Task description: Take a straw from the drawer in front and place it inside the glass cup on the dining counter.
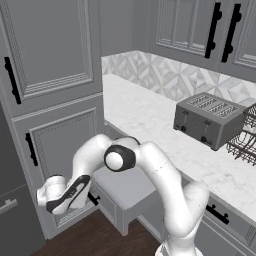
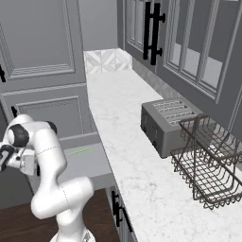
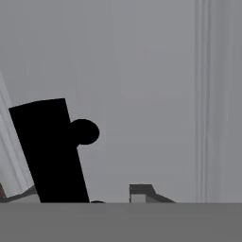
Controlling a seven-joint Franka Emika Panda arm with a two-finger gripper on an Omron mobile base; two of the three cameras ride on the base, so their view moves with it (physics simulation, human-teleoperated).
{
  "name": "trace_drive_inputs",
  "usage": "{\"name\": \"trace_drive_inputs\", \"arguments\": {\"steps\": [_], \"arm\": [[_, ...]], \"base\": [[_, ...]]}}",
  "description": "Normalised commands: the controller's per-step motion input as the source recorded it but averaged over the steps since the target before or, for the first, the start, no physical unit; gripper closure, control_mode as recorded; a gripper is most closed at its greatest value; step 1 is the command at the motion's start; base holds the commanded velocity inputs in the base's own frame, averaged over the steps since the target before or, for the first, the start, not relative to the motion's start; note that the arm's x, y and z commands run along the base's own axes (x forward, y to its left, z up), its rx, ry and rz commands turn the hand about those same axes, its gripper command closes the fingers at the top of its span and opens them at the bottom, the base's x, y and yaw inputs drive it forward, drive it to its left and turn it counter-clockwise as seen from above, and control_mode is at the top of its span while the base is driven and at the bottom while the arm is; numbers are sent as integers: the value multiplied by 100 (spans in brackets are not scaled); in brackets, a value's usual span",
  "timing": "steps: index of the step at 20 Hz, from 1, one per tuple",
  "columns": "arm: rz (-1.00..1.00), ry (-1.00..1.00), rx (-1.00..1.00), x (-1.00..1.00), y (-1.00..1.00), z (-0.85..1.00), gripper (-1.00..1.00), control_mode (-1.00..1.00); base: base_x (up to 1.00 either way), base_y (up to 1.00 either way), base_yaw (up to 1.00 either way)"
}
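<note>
Kitchen corner, grey cabinets all round. Reaching down and leftward with the white arm, bending sharply at the elbow above the drawer. Hanging the gripper low, just outside the drawer's panelled front and close to its black bar handle, in front of the tall cabinet door. Looking along the hand: seeing that handle as a broad, tilted black bar with a round stud, close up against a plain grey panel, and one dark fingertip rising to the right of it. Not managing to tell how wide the claw is standing, nor whether anything is touching the bar; cannot tell from these views.

Finding the drawer standing pulled out below the edge of the marble-look wall counter, showing its flat grey interior. Spotting the straw lying flat inside it, toward the back, as a thin light-green line, well apart from the gripper. Holding nothing that can be made out.

Noting, farther along the counter, a grey toaster sitting near the tiled wall and a wire dish rack resting just beside it.
</note>
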Motion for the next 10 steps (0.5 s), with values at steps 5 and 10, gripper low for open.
{"name": "trace_drive_inputs", "arguments": {"steps": [5, 10], "arm": [[0, 22, 61, -56, 0, 98, -100, -100], [3, 26, 61, -48, 0, 73, -100, -100]], "base": [[0, 0, 0], [0, 0, 0]]}}
